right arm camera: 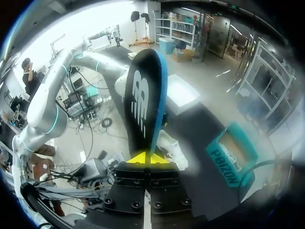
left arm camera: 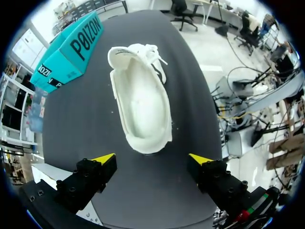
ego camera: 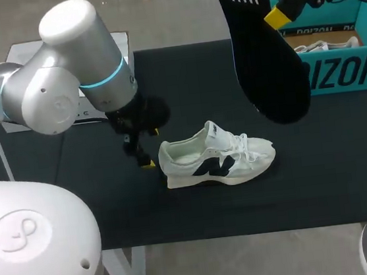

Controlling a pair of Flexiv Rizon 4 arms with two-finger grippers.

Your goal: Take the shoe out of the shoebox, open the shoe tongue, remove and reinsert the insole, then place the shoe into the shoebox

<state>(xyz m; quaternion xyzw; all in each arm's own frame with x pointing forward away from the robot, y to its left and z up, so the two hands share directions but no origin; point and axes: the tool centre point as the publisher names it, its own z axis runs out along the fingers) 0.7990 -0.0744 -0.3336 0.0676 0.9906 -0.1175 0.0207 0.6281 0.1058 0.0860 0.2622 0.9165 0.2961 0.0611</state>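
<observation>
A white shoe [ego camera: 215, 155] with a dark side mark lies on its sole on the black table, toe pointing right, its inside bare [left arm camera: 143, 102]. My left gripper [ego camera: 142, 154] stands open just behind the heel, yellow tips [left arm camera: 106, 158] wide apart and touching nothing. High over the table my right gripper [ego camera: 277, 16] is shut on the edge of the dark insole [ego camera: 260, 49], which hangs above the shoe's toe end. In the right wrist view the insole [right arm camera: 143, 102] stands up from between the closed tips [right arm camera: 147, 158]. The teal shoebox [ego camera: 340, 60] sits at the back right.
A second white shoe [ego camera: 322, 46] lies inside the shoebox [left arm camera: 69, 50]. A white sheet [ego camera: 78, 113] lies at the table's back left, partly under my left arm. The table's front edge runs close below the shoe.
</observation>
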